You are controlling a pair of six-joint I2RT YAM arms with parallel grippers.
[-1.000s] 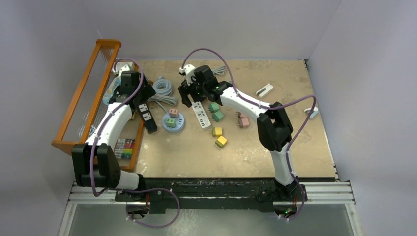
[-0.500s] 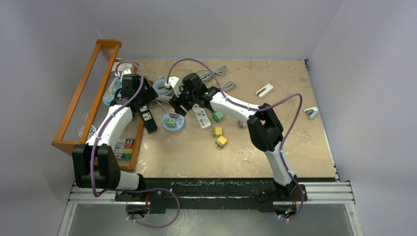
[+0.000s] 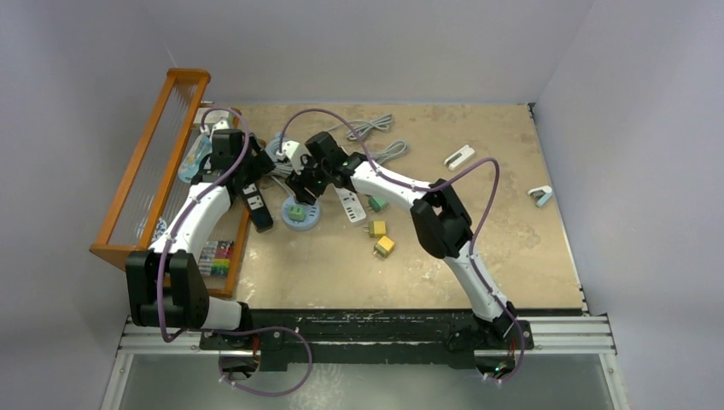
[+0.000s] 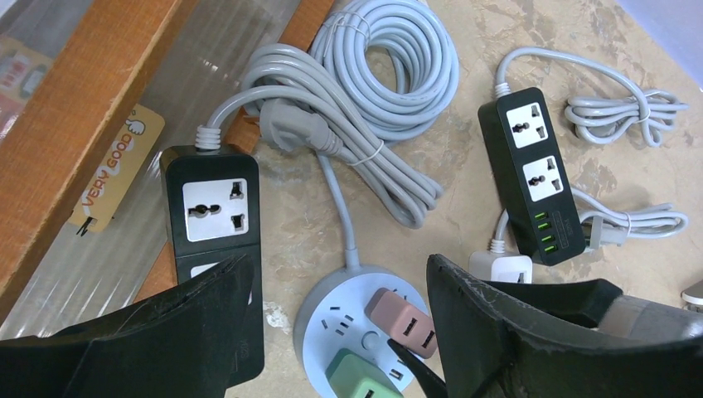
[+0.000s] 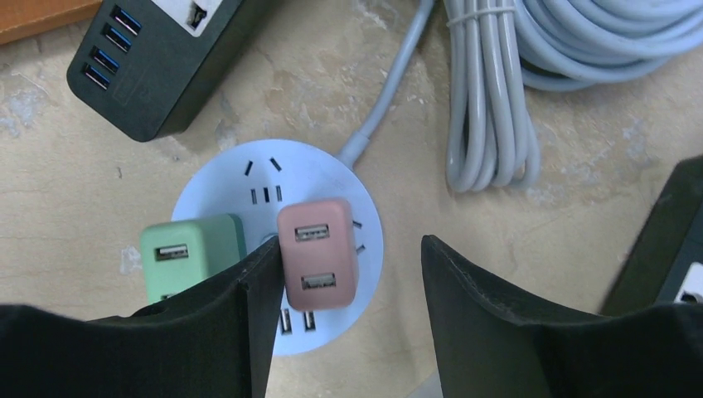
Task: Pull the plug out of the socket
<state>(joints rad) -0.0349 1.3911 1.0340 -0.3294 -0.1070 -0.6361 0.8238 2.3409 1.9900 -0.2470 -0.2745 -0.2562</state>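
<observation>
Pink plug (image 5: 319, 253) appears light, rigid, smooth-sided, seated upright in round socket (image 5: 249, 178); grip its opposite flat sides. Right tool (image 5: 350, 245) straddles it, jaws apart, unclamped.

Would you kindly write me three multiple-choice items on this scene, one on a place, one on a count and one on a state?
1. Where is the pink plug?
A. plugged into the round socket
B. plugged into a black power strip
C. lying loose on the table

2. How many plugs sit in the round socket?
A. one
B. two
C. four

3. How do the jaws of the right hand stand?
A. shut on a cable
B. shut with nothing in them
C. open, with the pink plug between the fingers

Key:
1 A, the pink plug stands on the socket's face.
2 B, only the pink plug and the green plug are in it.
3 C, the right wrist view shows a gap between the plug and one finger.
</observation>
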